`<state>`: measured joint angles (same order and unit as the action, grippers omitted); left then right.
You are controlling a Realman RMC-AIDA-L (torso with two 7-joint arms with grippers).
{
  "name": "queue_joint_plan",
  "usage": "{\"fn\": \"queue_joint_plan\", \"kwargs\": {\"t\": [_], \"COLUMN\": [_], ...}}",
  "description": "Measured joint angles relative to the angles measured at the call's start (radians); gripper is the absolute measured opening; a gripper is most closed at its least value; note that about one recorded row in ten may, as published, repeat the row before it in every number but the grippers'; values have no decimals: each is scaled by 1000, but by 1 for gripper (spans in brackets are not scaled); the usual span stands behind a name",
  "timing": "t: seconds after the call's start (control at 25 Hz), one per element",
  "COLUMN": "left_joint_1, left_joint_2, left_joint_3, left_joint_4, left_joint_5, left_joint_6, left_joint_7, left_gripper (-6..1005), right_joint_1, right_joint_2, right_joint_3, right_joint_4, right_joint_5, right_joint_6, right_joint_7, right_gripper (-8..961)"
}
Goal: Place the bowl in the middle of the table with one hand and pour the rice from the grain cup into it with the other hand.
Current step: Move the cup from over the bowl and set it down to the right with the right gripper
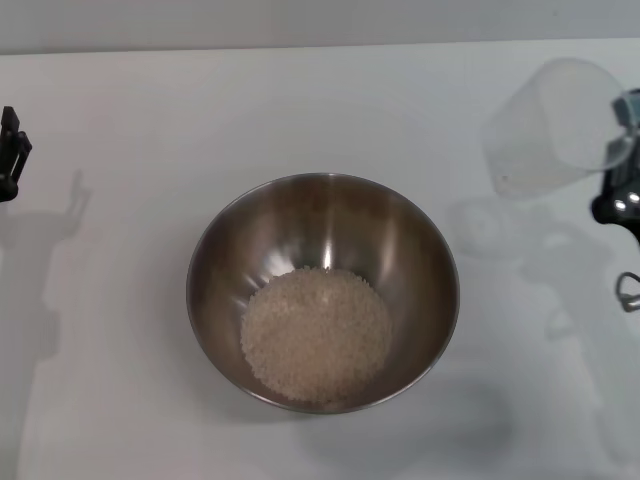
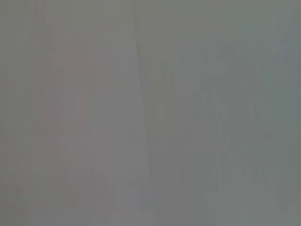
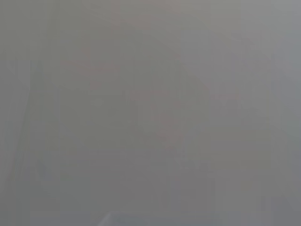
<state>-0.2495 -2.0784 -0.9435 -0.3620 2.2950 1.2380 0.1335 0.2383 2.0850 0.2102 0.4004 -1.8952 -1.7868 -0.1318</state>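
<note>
Since the steel mixing bowl stands near the middle of the white table, somewhat toward its near edge, and a pale heap of rice covers its flat base, the pour appears to be complete. The clear plastic grain cup is held in the air over the right side of the table, apart from the bowl's rim and toward the far right corner. It is tilted, shows no rice inside, and casts its shadow on the table beneath. The right gripper at the right edge clasps the cup, presumably to carry it clear of the bowl. The left gripper shows only in part at the left edge, well apart from the bowl; whether its fingers are spread or closed cannot be told. Both wrist views show only a featureless grey field. What remains, in my judgement, is setting the cup down.
</note>
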Motion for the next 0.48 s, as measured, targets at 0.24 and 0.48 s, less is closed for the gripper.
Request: {"fn": "queue_joint_plan", "kwargs": {"t": [0.24,0.48], "left_joint_1": [-4,-5], "left_joint_2": [0,0], "left_joint_3": [4,11], "left_joint_4": [2,1], "left_joint_5": [-2,-3], "left_joint_6": [0,-2], "left_joint_7": [0,0], "left_gripper": [847,847], "right_joint_1": [-11,27], "right_joint_2": [-1,-2], "right_joint_3": [94,128], "right_joint_4": [-127,-183], "right_joint_5": [1,1], "right_joint_6": [76,180], "right_joint_7": [121,149], "right_gripper": [5,5]}}
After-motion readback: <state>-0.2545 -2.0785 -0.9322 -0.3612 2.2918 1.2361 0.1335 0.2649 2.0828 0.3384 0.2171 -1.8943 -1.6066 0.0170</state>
